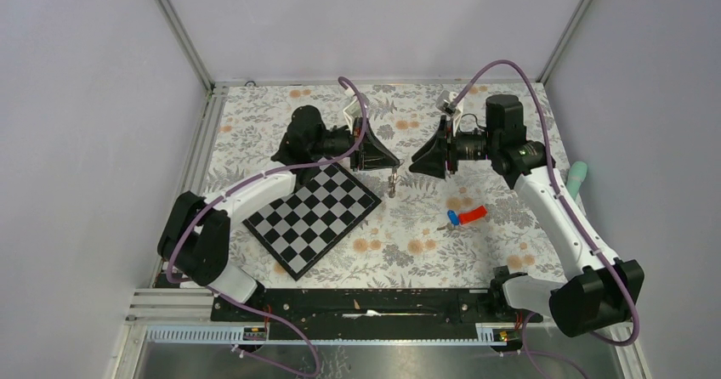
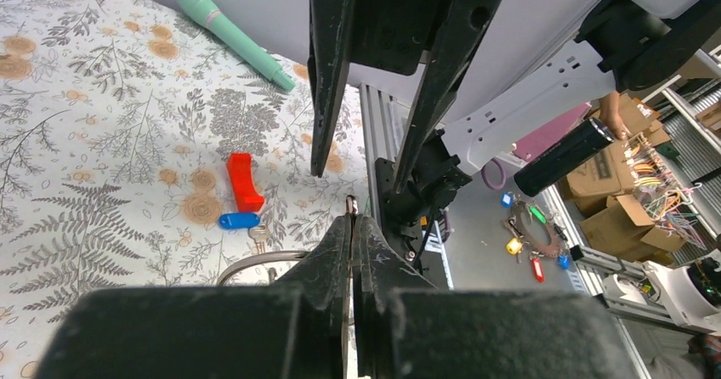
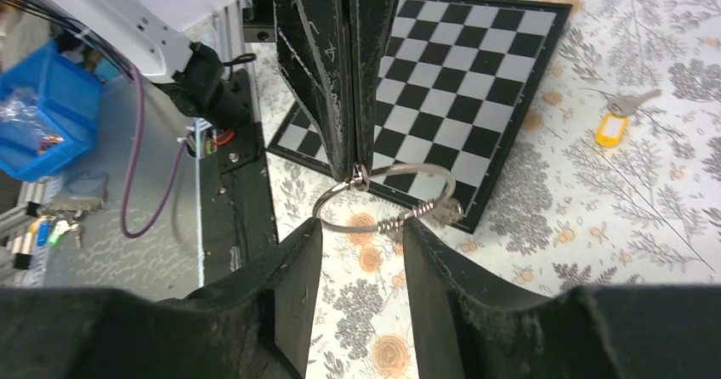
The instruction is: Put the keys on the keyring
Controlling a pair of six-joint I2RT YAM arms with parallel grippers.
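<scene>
Our left fingers (image 3: 319, 73) clamp the keyring (image 3: 387, 223) in the air just off the chessboard's (image 1: 312, 216) right corner while our right fingers (image 3: 281, 294) stand apart before it, so we should hold the ring steady and take hold of it with our right fingers too.

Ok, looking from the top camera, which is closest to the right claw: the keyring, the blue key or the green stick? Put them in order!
1. The keyring: just left of the right gripper, hanging from the left gripper.
2. The blue-capped key: on the table, nearer the arm bases, beside a red piece.
3. The mint-green stick: far right, by the wall.
</scene>
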